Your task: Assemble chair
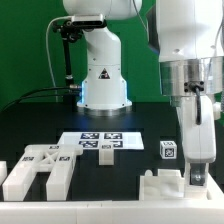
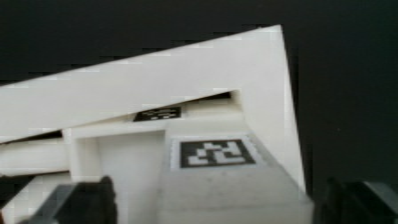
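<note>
The chair lies in loose white tagged pieces on the black table. A chunky white piece [image 1: 160, 188] sits at the front on the exterior view's right. My gripper [image 1: 197, 180] hangs low just beside and over it. In the wrist view that white piece [image 2: 196, 90], with a square tag [image 2: 217, 153], fills the space between my dark fingers [image 2: 80, 200]. The gripper [image 2: 214, 205] stands open with its jaws wide apart on either side of the piece. A small tagged block [image 1: 168, 150] stands just behind it. A two-legged frame lies at the front left.
The marker board [image 1: 100, 141] lies flat in the middle of the table. The arm's white base [image 1: 103, 80] stands behind it before a green backdrop. Another white piece [image 1: 12, 178] lies at the exterior view's far left edge.
</note>
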You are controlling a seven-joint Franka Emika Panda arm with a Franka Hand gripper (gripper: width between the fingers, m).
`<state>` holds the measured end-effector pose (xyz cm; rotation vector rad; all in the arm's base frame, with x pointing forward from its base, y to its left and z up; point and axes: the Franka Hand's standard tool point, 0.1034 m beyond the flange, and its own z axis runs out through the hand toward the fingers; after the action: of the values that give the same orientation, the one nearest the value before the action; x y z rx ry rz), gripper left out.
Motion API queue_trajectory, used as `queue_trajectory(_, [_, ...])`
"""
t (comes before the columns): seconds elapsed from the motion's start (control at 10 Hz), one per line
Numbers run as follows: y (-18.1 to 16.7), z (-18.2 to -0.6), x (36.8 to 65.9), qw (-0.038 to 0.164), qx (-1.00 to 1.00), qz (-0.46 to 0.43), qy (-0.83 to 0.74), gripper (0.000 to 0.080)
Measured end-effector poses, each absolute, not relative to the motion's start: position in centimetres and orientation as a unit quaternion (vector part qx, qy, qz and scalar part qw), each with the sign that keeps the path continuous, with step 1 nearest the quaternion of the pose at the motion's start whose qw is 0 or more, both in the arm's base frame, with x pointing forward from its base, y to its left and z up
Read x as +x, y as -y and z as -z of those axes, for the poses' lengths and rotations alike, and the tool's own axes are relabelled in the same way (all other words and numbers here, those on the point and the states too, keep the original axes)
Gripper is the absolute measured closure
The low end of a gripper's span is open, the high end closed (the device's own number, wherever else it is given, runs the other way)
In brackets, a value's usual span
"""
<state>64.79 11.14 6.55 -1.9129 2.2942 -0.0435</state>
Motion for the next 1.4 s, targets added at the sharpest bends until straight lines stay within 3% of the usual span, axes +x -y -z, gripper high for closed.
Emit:
queue_trajectory(0.2, [-8.9, -10.0, 63.9, 0.091, -0.684, 0.026, -0.723, 0.0156])
queue_trajectory(0.4, [-8.1, -11.6, 63.4, 0.098, -0.689, 0.033, -0.718, 0.0151])
queue_trajectory(1.0, [-7.5, -11.0, 62.7, 0.098, -0.723, 0.045, -0.683, 0.0150])
queue_trajectory(1.2, [-4.6, -9.5, 59.0, 0.098, -0.772, 0.037, -0.627, 0.0150])
queue_trajectory(1.4, [-6.5, -9.1, 58.5, 0.084, -0.800, 0.042, -0.593, 0.0150])
